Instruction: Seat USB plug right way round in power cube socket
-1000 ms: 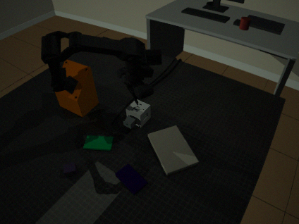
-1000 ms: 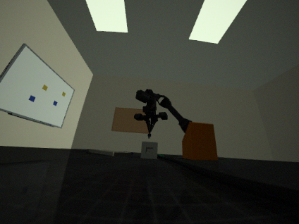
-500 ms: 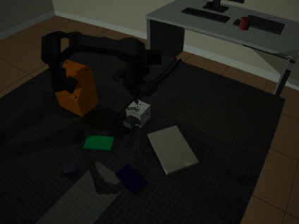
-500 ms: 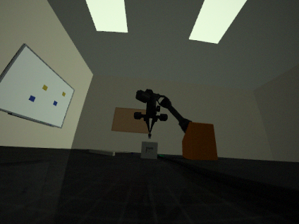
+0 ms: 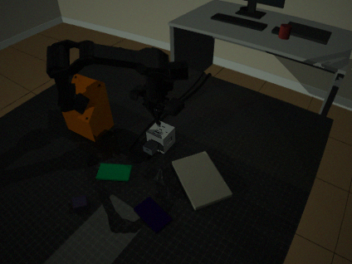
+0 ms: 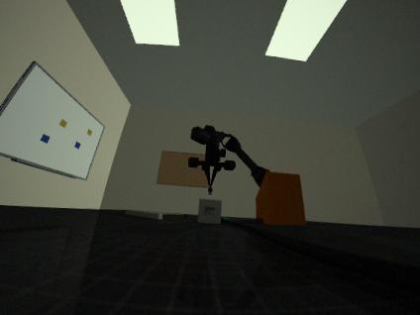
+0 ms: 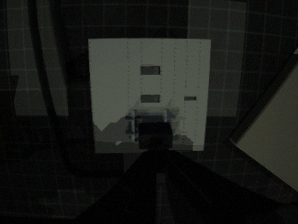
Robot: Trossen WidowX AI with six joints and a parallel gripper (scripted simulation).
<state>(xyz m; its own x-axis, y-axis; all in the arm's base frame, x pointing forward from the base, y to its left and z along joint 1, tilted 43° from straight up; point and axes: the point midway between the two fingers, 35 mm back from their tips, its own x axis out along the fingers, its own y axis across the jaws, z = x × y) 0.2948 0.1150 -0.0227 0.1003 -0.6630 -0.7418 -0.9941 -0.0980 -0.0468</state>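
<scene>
The white power cube [image 5: 168,139] [image 6: 203,218] [image 7: 112,80] stands on the dark rug. Its top shows two wide slots and one smaller slot in the wrist view, with its edges nearly square to that view. My gripper [image 5: 158,118] [image 6: 210,187] [image 7: 158,160] points down over the cube and is shut on the USB plug [image 6: 210,192] [image 7: 155,135], a small dark block. In the exterior view the plug hangs just above the cube's top, with a thin gap below. The plug and its shadow hide the top socket beneath it. Which way round the plug faces is too dark to tell.
A grey block [image 5: 150,148] sticks out of the cube's side. A green slab [image 5: 114,172], a purple slab [image 5: 153,214], a small dark block [image 5: 80,202] and a beige slab [image 5: 201,180] [image 7: 272,135] lie around. The orange block [image 5: 93,112] [image 6: 281,200] stands by the arm.
</scene>
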